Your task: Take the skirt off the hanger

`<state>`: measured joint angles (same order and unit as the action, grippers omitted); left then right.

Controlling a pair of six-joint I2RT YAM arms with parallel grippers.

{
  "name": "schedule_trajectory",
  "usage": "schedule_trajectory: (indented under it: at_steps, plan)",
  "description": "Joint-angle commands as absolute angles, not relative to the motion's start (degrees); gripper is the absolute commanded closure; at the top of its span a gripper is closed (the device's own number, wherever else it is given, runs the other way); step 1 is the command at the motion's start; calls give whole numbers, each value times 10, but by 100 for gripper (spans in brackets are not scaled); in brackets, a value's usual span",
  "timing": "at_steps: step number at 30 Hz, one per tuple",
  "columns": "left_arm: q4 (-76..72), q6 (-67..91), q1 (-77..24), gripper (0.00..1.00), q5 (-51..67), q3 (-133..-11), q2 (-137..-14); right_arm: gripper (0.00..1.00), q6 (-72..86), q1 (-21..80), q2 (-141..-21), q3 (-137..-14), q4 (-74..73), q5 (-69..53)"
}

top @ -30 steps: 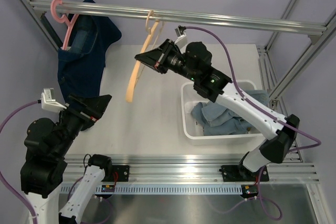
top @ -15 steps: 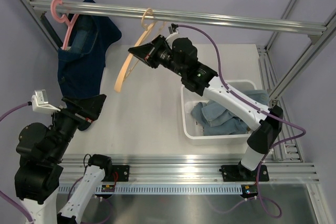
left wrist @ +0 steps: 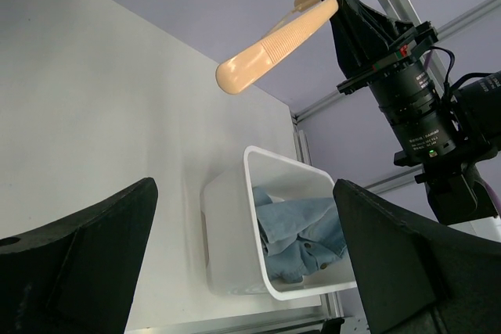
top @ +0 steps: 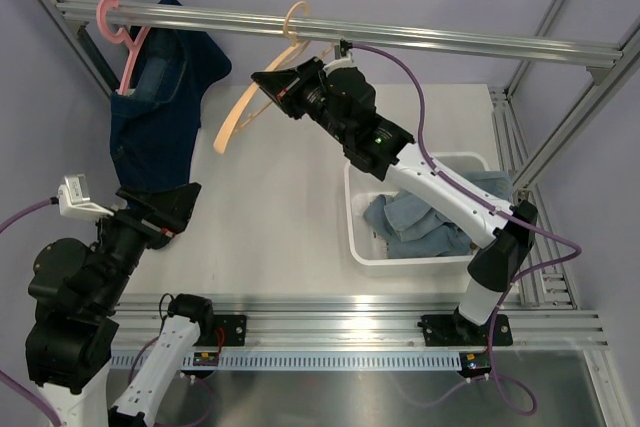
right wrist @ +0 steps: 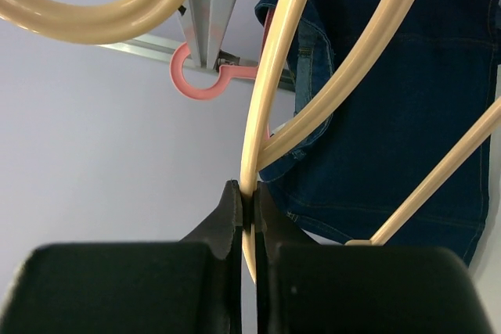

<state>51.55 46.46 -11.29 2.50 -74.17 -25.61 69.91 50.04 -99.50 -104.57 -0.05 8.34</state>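
Skirt [top: 155,127], one, on pink hanger [top: 133,47]; right claw [right wrist: 252,201] pinches second, beige hanger [top: 238,119]; left claw [left wrist: 243,185] wide.

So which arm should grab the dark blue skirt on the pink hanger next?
Probably the left. The left fingers sit open near the hem of the dark blue denim skirt, while the right fingers are shut on the beige plastic hanger.

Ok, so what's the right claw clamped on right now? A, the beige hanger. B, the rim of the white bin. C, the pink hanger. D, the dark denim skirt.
A: in the right wrist view the right claw is pinched shut on a thin bar of the beige hanger.
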Motion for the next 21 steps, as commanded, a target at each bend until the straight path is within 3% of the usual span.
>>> schedule_trajectory:
  at_steps: [1,21]
  plan:
    - [516,450,-112,1,7,-765,-252,100,723,505,-996,-1053,4,129]
    - [538,446,-112,1,-18,-773,-257,100,733,530,-988,-972,8,156]
